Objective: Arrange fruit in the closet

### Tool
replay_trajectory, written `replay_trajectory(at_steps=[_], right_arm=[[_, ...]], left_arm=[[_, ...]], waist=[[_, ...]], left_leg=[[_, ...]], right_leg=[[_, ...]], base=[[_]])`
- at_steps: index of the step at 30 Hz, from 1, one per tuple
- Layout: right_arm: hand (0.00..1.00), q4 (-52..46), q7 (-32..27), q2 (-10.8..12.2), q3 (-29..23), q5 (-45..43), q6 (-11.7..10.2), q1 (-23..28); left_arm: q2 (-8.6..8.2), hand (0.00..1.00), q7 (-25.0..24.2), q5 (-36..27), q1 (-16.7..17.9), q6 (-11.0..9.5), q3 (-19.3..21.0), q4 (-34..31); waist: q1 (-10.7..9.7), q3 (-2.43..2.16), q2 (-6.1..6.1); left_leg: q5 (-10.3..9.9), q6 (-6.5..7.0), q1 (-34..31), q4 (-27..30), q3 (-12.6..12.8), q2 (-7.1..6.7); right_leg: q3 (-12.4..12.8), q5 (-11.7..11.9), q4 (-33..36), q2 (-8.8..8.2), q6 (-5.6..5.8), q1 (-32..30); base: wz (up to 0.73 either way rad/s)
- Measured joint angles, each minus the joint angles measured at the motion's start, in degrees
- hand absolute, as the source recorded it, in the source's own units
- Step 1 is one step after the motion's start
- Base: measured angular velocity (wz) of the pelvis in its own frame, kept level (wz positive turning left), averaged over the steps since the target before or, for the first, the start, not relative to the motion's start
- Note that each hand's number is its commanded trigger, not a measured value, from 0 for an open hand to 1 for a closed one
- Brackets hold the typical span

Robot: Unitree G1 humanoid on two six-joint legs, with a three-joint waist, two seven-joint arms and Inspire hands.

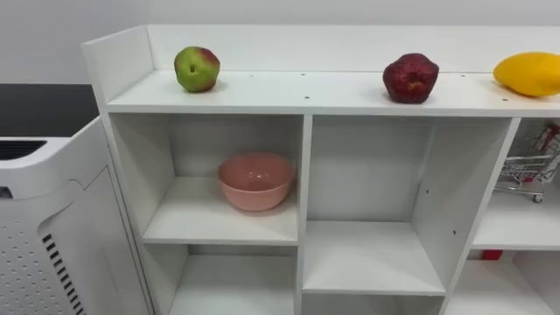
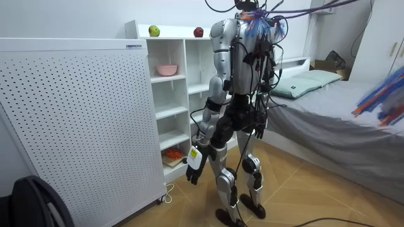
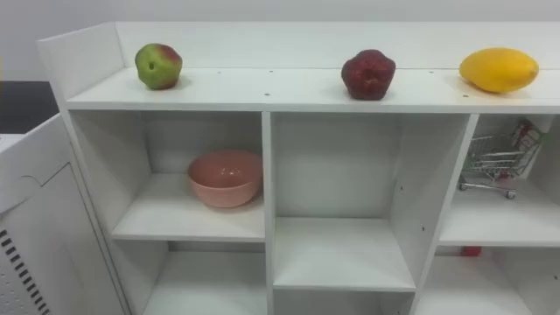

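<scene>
I see the round green-red apple (image 1: pixel 197 68), the dark red round fruit (image 1: pixel 410 78) and the yellow oval mango (image 1: pixel 528 73) on top of the white wooden closet (image 1: pixel 289 92). My left hand (image 2: pixel 193 167) hangs far below, loose-fingered and empty, and the apple is nearest it.

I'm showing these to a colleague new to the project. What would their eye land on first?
Three fruits atop the white shelf unit: a green-red apple at left, a dark red fruit in the middle, a yellow mango at right. Then the pink bowl in the upper left compartment, and the robot standing before the shelves, left hand hanging low.
</scene>
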Motion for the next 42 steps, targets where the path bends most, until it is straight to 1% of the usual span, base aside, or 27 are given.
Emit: replay_trajectory(at_steps=[4,9,12,13,14,16,17,19,20,21,22,23,24,25,26,27,28,29,30,31,33,34,35,38,40,42], right_arm=[[0.0,0.0,-0.9,0.0,-0.1,0.5,0.0,0.2],[0.0,0.2,-1.3,0.1,-0.2,1.2,0.0,0.4],[0.0,0.4,-2.9,0.7,-0.6,2.3,0.0,0.0],[0.0,0.4,-3.2,0.9,-0.6,3.7,0.0,0.0],[0.0,0.4,-3.4,0.9,-0.7,4.8,0.0,0.0],[0.0,-0.2,-4.4,0.9,-2.6,7.1,0.2,-0.2],[0.0,-0.6,-4.7,0.9,-3.6,7.2,0.4,-0.4],[0.0,-7.3,-6.8,0.8,-9.1,8.9,1.2,-0.5],[0.0,-9.7,-7.6,0.7,-10.0,9.2,1.3,-0.5],[0.0,-14.7,-9.1,0.5,-11.6,9.5,1.2,-0.8],[0.0,-19.1,-10.6,0.3,-13.1,9.7,1.1,-1.8],[0.0,-20.8,-11.4,0.2,-14.0,9.7,1.1,-2.7],[0.0,-25.2,-13.1,0.0,-14.8,9.6,1.1,-3.9],[0.0,-30.3,-14.8,-0.3,-15.2,9.6,0.9,-4.3],[0.0,-32.8,-15.5,-0.4,-15.4,9.6,0.6,-4.3],[0.0,-38.0,-17.2,-0.4,-15.5,9.3,-0.1,-4.4],[0.0,-43.3,-19.0,-0.4,-15.5,9.0,-0.1,-4.4],[0.0,-45.9,-19.9,-0.4,-15.5,8.8,-0.2,-4.5],[0.0,-49.8,-21.4,-0.5,-15.6,8.7,-0.8,-5.0],[0.0,-52.5,-22.6,-0.9,-15.4,8.4,-1.1,-5.7],[0.0,-55.7,-23.8,-1.5,-15.5,7.4,-1.2,-6.8],[0.0,-58.7,-24.9,-1.7,-15.5,6.6,-1.3,-6.8],[0.0,-61.7,-25.7,-1.7,-15.5,6.2,-1.3,-6.9],[0.0,-66.2,-27.1,-2.0,-15.3,3.8,-1.3,-7.8],[0.0,-69.1,-28.6,-3.3,-15.2,0.6,-1.3,-9.9],[0.0,-70.4,-29.3,-4.6,-15.0,-2.5,-1.3,-11.7]], left_arm=[[0.02,0.0,-0.6,-3.6,0.1,0.0,0.0,0.0],[0.01,0.0,-0.5,-3.7,0.1,-0.3,0.5,0.2],[0.06,0.0,-0.3,-3.7,-0.1,-0.7,0.5,0.4],[0.1,0.0,-0.3,-3.6,0.0,-0.9,0.5,0.6],[0.11,0.0,-0.3,-3.7,-0.1,-1.1,0.5,0.6],[0.09,0.0,-0.3,-3.6,0.0,-1.7,1.3,0.5],[0.09,0.0,-0.3,-3.6,0.1,-1.8,1.7,0.3],[0.11,0.0,-0.3,-3.5,0.6,-2.7,3.9,-0.8],[0.12,0.0,-0.3,-3.5,0.7,-2.9,4.5,-0.9],[0.26,0.0,-0.3,-3.5,0.7,-3.1,5.3,-1.0],[0.44,0.0,-0.1,-3.6,0.7,-3.1,5.7,-1.0],[0.52,0.0,0.2,-3.6,0.5,-3.1,5.7,-1.0],[0.66,0.0,0.5,-3.6,0.5,-3.1,5.6,-1.1],[0.92,0.0,0.7,-3.5,0.7,-3.1,5.6,-1.1],[1.08,0.0,0.8,-3.5,0.9,-3.2,5.7,-1.1],[1.43,0.0,0.9,-3.4,1.1,-3.2,5.7,-1.2],[1.79,0.0,0.9,-3.4,1.3,-3.2,5.7,-1.2],[1.93,0.0,0.9,-3.4,1.4,-3.2,5.7,-1.2],[2.24,0.0,1.0,-3.4,1.7,-3.2,5.6,-1.1],[2.42,0.0,1.6,-3.3,2.0,-3.2,5.5,-1.1],[2.31,0.0,2.2,-3.1,1.9,-3.2,5.5,-1.1],[2.14,0.0,2.3,-3.0,1.9,-3.1,5.4,-1.2],[2.02,0.0,2.6,-2.9,2.2,-3.0,5.3,-1.5],[2.17,0.0,3.5,-2.7,2.4,-2.9,4.2,-1.7],[2.16,0.0,3.7,-2.7,2.4,-2.9,3.2,-1.6],[2.13,0.0,3.8,-2.7,2.4,-2.9,3.1,-1.6]], waist=[[-0.1,-0.01,0.25],[-0.1,0.06,0.27],[-0.1,0.1,0.1],[0.0,0.01,-0.04],[-0.1,0.05,0.03],[0.1,-0.08,-0.3],[0.2,-0.03,-0.19],[-0.3,-0.1,-0.35],[-0.3,-0.08,-0.36],[-0.3,-0.07,-0.36],[-0.3,-0.16,-0.49],[-0.4,-0.15,-0.62],[-0.5,-0.18,-0.83],[-0.4,-0.21,-1.04],[-0.3,-0.21,-1.25],[-0.1,-0.22,-1.69],[-0.1,-0.25,-2.08],[-0.1,-0.23,-2.11],[-0.1,-0.2,-2.24],[-0.2,-0.22,-2.59],[-0.2,-0.15,-2.77],[-0.2,-0.24,-2.91],[-0.2,-0.21,-2.82],[-0.2,-0.27,-2.58],[-0.2,-0.33,-2.22],[-0.1,-0.39,-2.1]], left_leg=[[0.0,0.0,0.1,-0.1,0.0,-0.01],[0.0,0.0,1.0,-0.3,0.1,-0.01],[0.0,0.0,0.9,-0.4,0.2,-0.02],[0.0,0.01,1.0,-0.5,0.2,-0.02],[0.0,0.0,1.1,-0.5,0.2,-0.03],[0.0,0.03,1.4,-0.7,0.2,-0.08],[0.0,0.03,1.6,-0.7,0.2,-0.08],[-0.1,0.09,1.8,-0.4,0.2,-0.05],[0.0,0.09,1.7,-0.3,0.2,-0.05],[0.0,0.1,1.5,-0.3,0.2,-0.06],[0.0,0.12,1.3,-0.1,0.3,-0.06],[0.0,0.15,1.2,0.1,0.4,-0.07],[0.1,0.21,1.1,0.1,0.5,-0.09],[0.2,0.28,1.3,0.3,0.5,-0.12],[0.2,0.29,1.2,0.2,0.5,-0.12],[0.2,0.28,1.0,0.1,0.5,-0.12],[0.2,0.27,0.8,0.0,0.5,-0.11],[0.2,0.26,0.7,-0.1,0.5,-0.09],[0.2,0.25,0.7,-0.1,0.5,-0.07],[0.2,0.24,0.5,-0.1,0.3,-0.04],[0.2,0.24,0.1,-0.1,0.3,-0.06],[0.2,0.24,-0.1,0.0,0.3,-0.09],[0.2,0.24,-0.2,0.0,0.3,-0.1],[0.2,0.24,-0.5,-0.1,0.2,-0.14],[0.2,0.26,-0.6,-0.1,0.2,-0.2],[0.2,0.26,-0.4,0.0,0.2,-0.16]], right_leg=[[0.1,0.0,0.0,0.0,0.0,0.2],[0.2,0.0,0.0,0.01,0.0,0.9],[0.0,0.0,0.0,-0.01,0.0,0.9],[0.0,0.0,0.0,-0.02,0.0,0.9],[0.0,0.0,0.0,-0.02,0.0,0.9],[0.1,0.0,0.1,-0.05,0.0,1.2],[0.1,0.0,0.1,-0.06,0.0,1.4],[0.1,0.0,0.1,-0.07,-0.01,1.7],[0.1,0.0,0.2,-0.07,-0.06,1.6],[0.1,0.1,0.0,-0.08,-0.1,1.3],[0.2,0.1,0.1,-0.1,-0.1,0.8],[0.3,0.1,0.0,-0.1,-0.1,0.8],[0.4,0.1,-0.1,-0.08,-0.09,0.7],[0.5,0.1,0.0,-0.07,-0.02,0.7],[0.5,0.1,0.0,-0.07,-0.01,0.7],[0.4,0.1,0.0,-0.07,-0.01,0.6],[0.5,0.1,0.1,-0.04,-0.01,0.2],[0.4,0.1,0.1,-0.04,-0.01,0.2],[0.2,0.1,0.1,-0.04,-0.01,0.2],[-0.2,0.2,0.1,-0.04,-0.01,0.0],[-0.2,0.2,0.0,-0.06,-0.01,-0.2],[-0.3,0.2,0.0,-0.11,0.02,-0.4],[-0.3,0.2,0.1,-0.13,0.06,-0.5],[-0.2,0.2,0.2,-0.14,0.08,-0.8],[-0.1,0.2,0.2,-0.16,0.09,-1.0],[-0.1,0.2,0.3,-0.14,0.09,-0.9]], base=[[0.0],[0.0],[0.0],[0.0],[0.0],[0.0],[0.0],[0.0],[-0.03],[-0.04],[-0.05],[-0.03],[0.0],[0.0],[0.03],[0.0],[0.0],[0.0],[0.04],[0.06],[0.05],[0.0],[0.0],[0.0],[0.0],[-0.02]])
